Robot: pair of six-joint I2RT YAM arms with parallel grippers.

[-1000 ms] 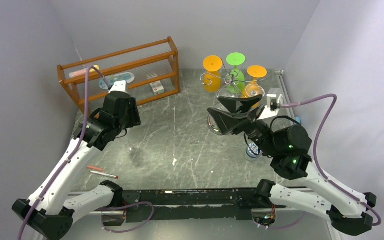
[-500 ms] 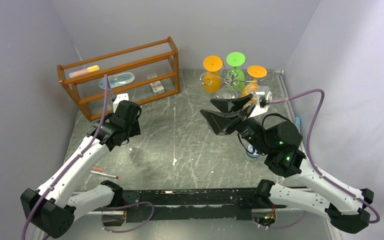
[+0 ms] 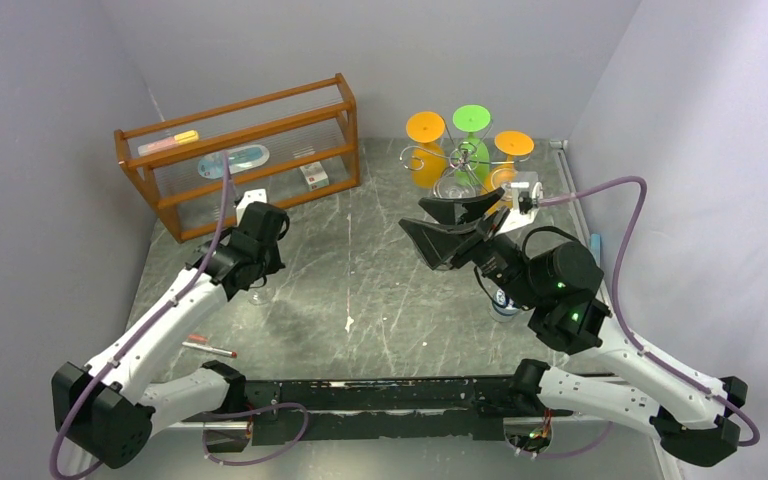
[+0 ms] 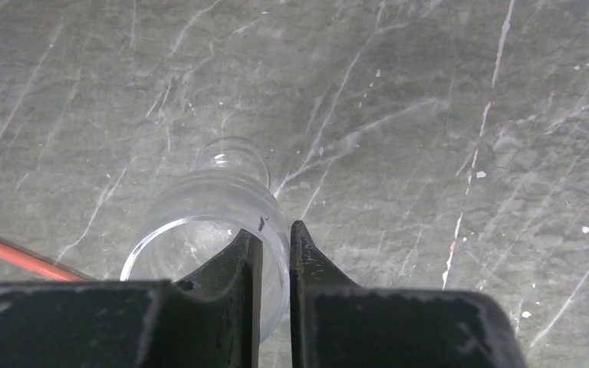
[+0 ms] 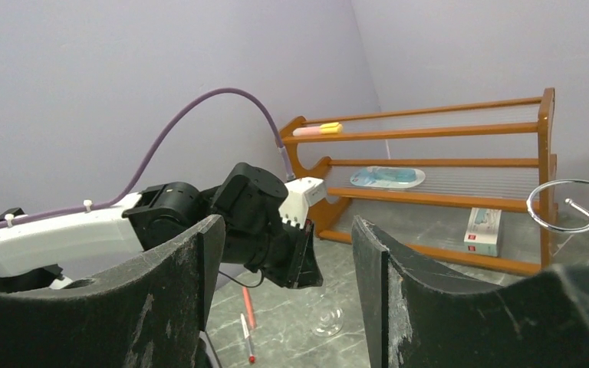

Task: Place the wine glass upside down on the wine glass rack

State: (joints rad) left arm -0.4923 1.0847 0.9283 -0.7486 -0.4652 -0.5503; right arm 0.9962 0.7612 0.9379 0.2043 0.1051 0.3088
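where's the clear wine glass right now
The wine glass stands on the table's left side in the top view, under the left gripper, between the shelf and the pens; the left wrist view shows the jaws closed on its rim.

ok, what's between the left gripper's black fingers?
The rim wall of the clear wine glass, pinched by the left gripper; shows in left wrist view.

On the grey marbled table [image 3: 360, 270], the orange-brown wooden shelf [image 3: 240, 150] stands rear left, the silver chrome wire rack [image 3: 457, 158] rear right. The clear wine glass [image 4: 207, 222] stands before the shelf.
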